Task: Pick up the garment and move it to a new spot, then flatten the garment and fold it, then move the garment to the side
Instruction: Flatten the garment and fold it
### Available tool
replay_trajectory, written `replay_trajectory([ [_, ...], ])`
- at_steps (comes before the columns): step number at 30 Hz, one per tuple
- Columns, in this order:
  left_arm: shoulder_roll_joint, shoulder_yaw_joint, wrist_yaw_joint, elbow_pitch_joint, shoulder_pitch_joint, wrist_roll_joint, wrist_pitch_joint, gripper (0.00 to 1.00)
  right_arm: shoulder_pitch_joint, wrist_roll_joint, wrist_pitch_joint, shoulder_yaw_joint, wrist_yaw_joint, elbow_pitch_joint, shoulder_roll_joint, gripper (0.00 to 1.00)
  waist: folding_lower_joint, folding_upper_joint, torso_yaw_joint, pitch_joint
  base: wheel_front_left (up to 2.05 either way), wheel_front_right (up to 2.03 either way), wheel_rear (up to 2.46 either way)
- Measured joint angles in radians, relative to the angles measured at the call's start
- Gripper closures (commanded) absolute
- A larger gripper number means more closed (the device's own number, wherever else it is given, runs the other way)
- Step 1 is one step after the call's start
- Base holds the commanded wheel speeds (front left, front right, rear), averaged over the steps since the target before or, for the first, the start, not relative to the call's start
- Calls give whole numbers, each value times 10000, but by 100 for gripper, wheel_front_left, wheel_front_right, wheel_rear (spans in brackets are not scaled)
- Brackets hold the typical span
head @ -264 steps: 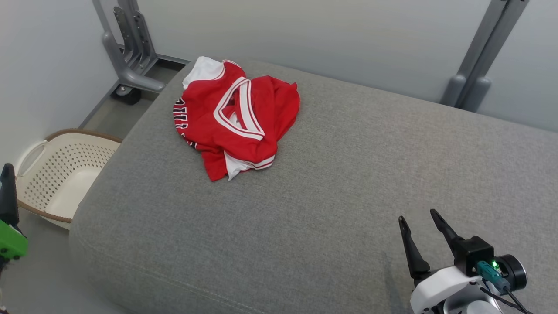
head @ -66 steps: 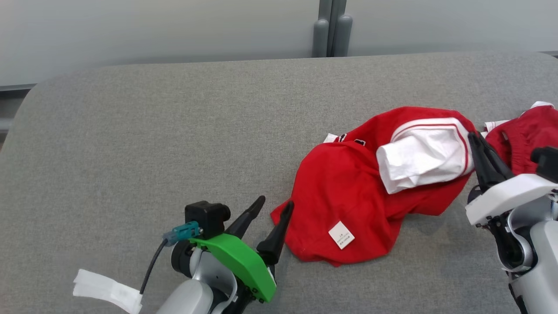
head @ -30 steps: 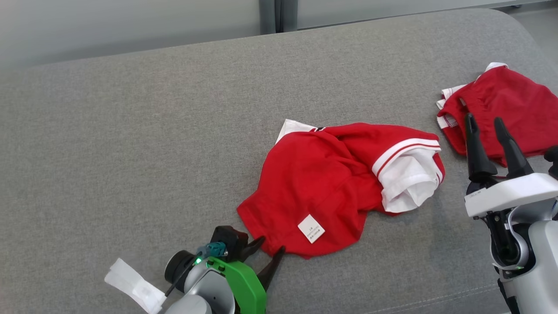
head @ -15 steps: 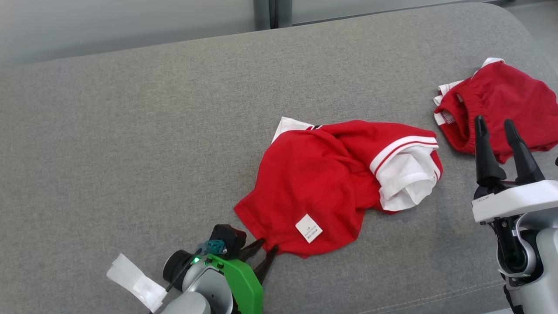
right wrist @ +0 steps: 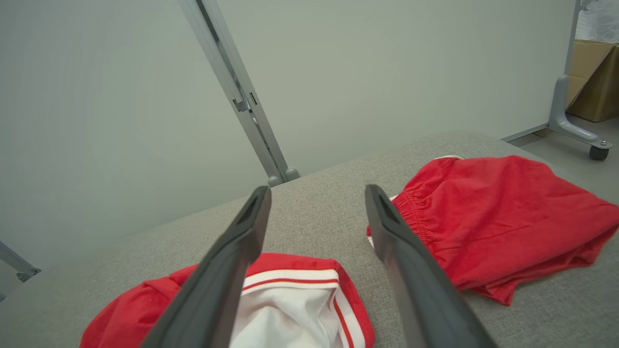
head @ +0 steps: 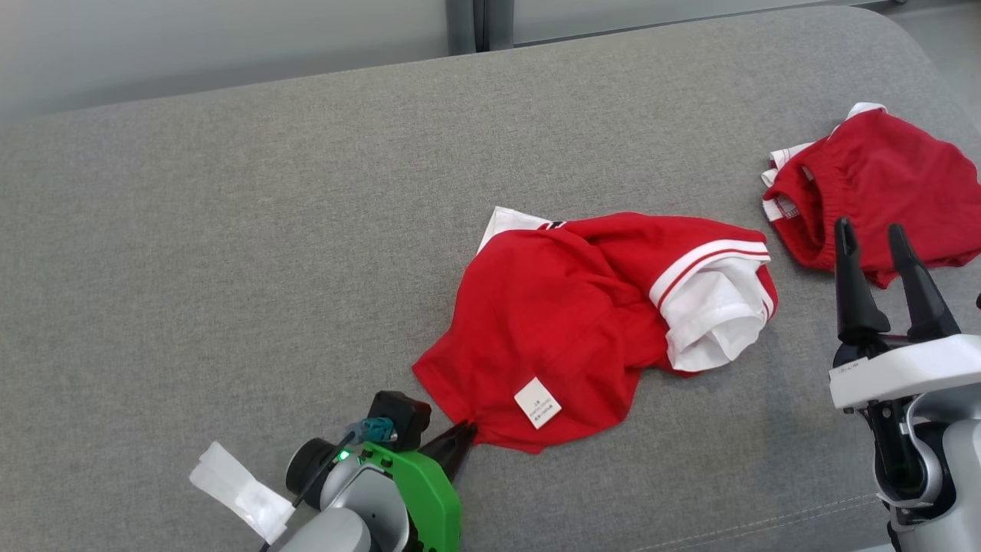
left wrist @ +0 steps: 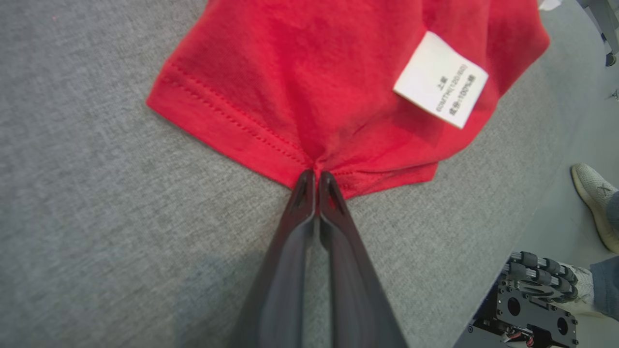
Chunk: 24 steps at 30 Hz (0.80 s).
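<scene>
Garment (head: 567, 337) pinched at its near hem by the left gripper (head: 464, 431), on the grey cushion (head: 268, 230).
It lies crumpled near the middle of the cushion, a white care label (head: 536, 402) facing up close to the hem and a white-lined striped opening (head: 713, 322) at its right end. In the left wrist view the 2 dark fingers (left wrist: 290, 241) are pressed together on the stitched hem edge, and the cloth puckers at their tips. The right gripper (head: 869, 227) holds nothing: its 2 fingers stand spread wide over the cushion, between the garment and a second red piece (head: 881, 184) with an elastic waistband that lies apart from it near the cushion's right end. A person's shoe (left wrist: 592, 203) shows on the floor beside the cushion.
</scene>
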Motion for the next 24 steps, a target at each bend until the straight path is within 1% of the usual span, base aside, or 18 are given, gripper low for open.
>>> replay_trajectory([
  [2, -13, 56, 0, -10, 0, -92, -102, 100, 155, -163, 0, 59, -73, -25, -8, 0, 0, 0, 11, -13, 0, 0, 0],
  [4, -88, 372, 2, -169, 8, -403, -286, 100, 348, -316, 15, 242, -73, -54, -4, 0, 0, 0, 29, -38, 0, 0, 0],
  [7, -94, 1057, 23, -800, 9, -861, -677, 100, 688, -366, 100, 568, -71, -54, 100, 0, 1, 0, 51, -87, 0, 0, 0],
  [9, -63, 1375, 35, -1308, 8, -974, -888, 100, 959, -341, 161, 711, -71, -31, 270, 0, 0, 0, 73, -120, 0, 0, 0],
  [14, 33, 1534, -63, -2696, -14, -1139, -924, 100, 1698, -146, 194, 830, -86, 213, 652, 0, 0, 0, 250, -183, 0, 0, 0],
  [18, 460, 1776, -65, -3695, -121, -1139, -920, 100, 1941, 50, 207, 1014, -86, 347, 936, 0, 0, 0, 417, -260, 0, 0, 0],
  [20, 715, 1891, -17, -4176, -150, -1139, -736, 100, 1941, 104, 173, 1028, -86, 357, 980, 0, 0, 0, 474, -295, 0, 0, 0],
  [24, 863, 1841, 33, -4579, -118, -1168, -422, 100, 1901, 52, 161, 1099, -86, 380, 947, 0, 0, 0, 480, -292, 0, 0, 0],
])
